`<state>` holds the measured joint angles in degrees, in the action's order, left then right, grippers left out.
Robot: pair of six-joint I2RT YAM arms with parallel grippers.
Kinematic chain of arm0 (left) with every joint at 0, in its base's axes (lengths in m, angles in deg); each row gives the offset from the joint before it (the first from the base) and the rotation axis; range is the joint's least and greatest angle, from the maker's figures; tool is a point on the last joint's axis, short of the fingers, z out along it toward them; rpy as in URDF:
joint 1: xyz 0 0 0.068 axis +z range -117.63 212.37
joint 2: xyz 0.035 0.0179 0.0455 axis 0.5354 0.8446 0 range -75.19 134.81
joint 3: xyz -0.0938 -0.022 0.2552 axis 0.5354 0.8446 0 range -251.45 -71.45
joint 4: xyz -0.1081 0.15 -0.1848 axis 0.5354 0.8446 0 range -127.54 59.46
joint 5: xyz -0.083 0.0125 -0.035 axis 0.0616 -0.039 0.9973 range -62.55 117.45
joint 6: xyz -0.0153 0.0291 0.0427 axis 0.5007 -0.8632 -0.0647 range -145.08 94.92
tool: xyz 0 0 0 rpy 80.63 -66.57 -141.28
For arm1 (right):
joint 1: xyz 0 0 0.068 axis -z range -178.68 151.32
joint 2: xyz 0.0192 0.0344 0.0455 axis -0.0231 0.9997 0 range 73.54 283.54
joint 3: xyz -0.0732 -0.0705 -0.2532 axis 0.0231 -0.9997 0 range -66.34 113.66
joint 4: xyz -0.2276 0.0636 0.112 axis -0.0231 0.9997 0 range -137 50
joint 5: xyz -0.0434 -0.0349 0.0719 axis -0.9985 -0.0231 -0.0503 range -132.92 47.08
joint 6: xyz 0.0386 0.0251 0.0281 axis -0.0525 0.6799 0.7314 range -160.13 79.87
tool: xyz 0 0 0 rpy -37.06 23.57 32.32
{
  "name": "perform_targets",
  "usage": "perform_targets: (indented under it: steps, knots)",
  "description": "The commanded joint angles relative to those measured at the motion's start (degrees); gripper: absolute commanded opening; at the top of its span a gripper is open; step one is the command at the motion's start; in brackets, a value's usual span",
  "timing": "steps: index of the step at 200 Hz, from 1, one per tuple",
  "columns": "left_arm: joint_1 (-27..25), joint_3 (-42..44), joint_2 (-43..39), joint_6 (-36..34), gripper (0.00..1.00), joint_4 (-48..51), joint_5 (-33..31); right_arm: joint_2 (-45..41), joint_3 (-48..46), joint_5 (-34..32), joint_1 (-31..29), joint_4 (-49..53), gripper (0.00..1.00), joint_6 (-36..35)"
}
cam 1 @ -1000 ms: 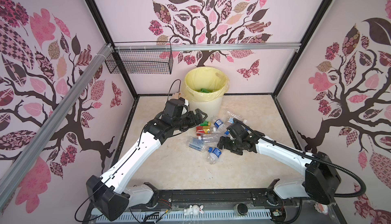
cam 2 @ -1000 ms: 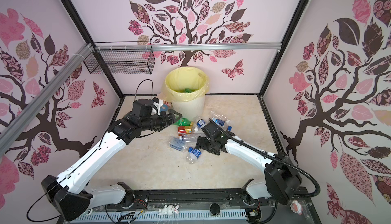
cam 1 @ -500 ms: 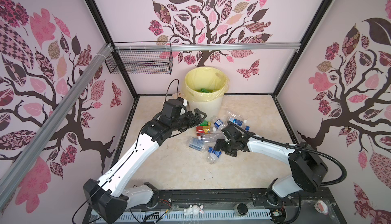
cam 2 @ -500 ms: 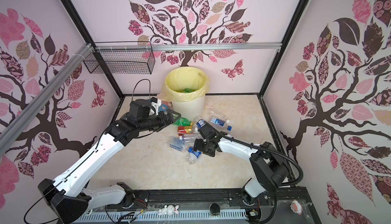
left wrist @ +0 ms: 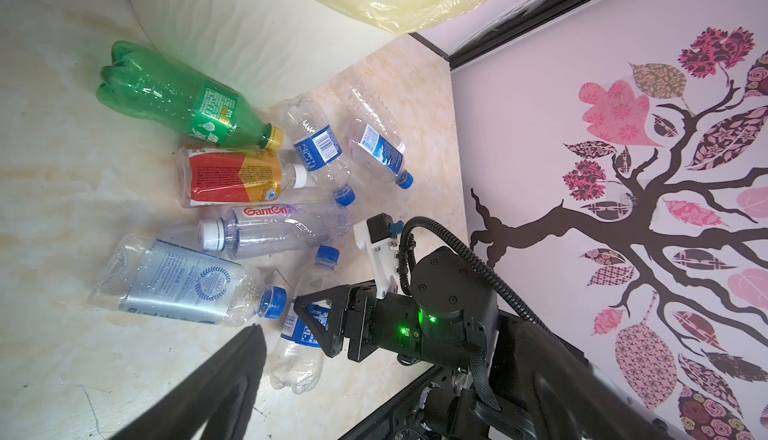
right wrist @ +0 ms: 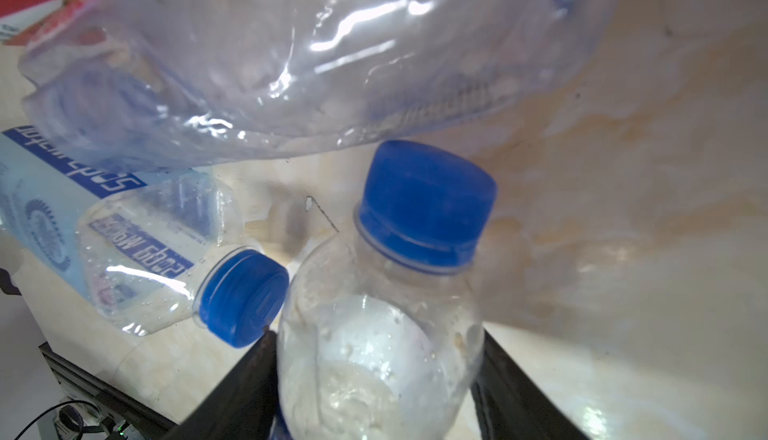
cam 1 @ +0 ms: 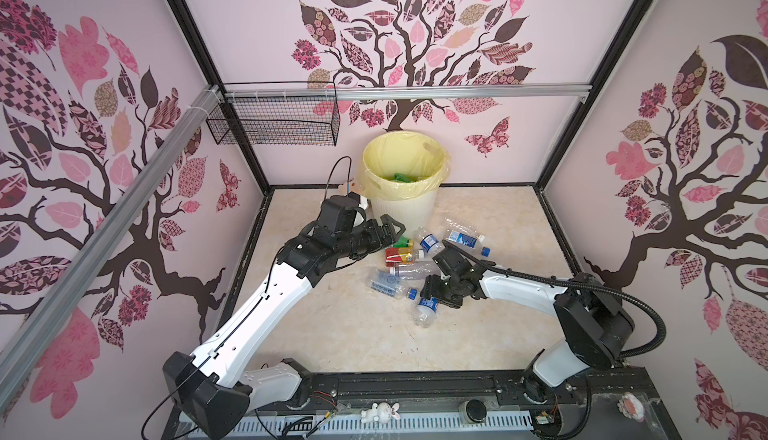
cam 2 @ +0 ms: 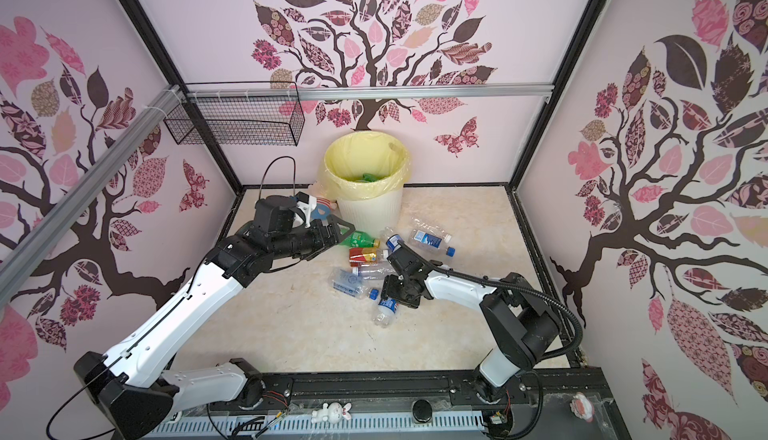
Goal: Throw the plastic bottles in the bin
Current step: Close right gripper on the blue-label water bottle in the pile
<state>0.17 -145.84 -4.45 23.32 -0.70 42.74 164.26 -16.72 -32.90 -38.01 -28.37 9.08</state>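
Bottles [cam 1: 405, 265] strewn over the floor [cam 1: 332, 334] just in front of the bin [cam 1: 403, 213] in both top views, eight counted, all lying flat. Some green plastic down inside the bin's yellow bag [cam 1: 405, 155]. Left gripper [cam 1: 395, 234] hanging beside the bin's foot, over the green bottle [cam 2: 359, 237], jaws spread wide with nothing between them. Right gripper [cam 1: 430, 292] low at the edge of the heap farthest from the bin, set across a water bottle [cam 1: 426, 311]. Wire basket [cam 1: 274, 126] on the wall, above and to one side of the bin.

Left wrist view: green bottle [left wrist: 166, 92] just beside the bin [left wrist: 249, 22]. Outward from the bin in turn: red-and-yellow bottle [left wrist: 232, 178], white-capped bottle [left wrist: 270, 230], pale-labelled bottle [left wrist: 178, 280]. Pair of blue-labelled bottles [left wrist: 320, 146] side by side, also near the bin. Water bottle [left wrist: 299, 346] farthest out, crossed at its label by the right gripper [left wrist: 309, 321]. Both dark fingers [left wrist: 232, 375] of the left gripper at the frame's edge, touching nothing.

Right wrist view: water bottle [right wrist: 382, 354] filling the middle, blue cap [right wrist: 428, 205] pointing away. Black fingers [right wrist: 249, 384] at both its sides, closing on it below the shoulder. Pale-labelled bottle [right wrist: 166, 259] just beside it, cap close to its neck. Crumpled clear bottle [right wrist: 291, 63] beyond, near the cap.
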Motion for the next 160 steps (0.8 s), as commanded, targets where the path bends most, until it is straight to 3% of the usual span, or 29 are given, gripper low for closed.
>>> perform_targets:
  steps: [1, 106, 160]
  knots:
    - [-0.3, 0.3, -0.4, -0.5, 0.97, 0.1, 0.0, 0.1, -0.9, -1.1, 0.9, 0.8, 0.67, -0.8]
    - [-0.2, 2.4, -0.2, -0.9, 0.97, -1.3, 1.0, -2.9, 2.1, -2.2, 2.5, 5.8, 0.5, -4.5]
    - [-0.2, 0.8, 1.2, -1.6, 0.97, -1.1, 1.0, -5.1, 10.6, -5.4, 2.6, 12.3, 0.49, -8.8]
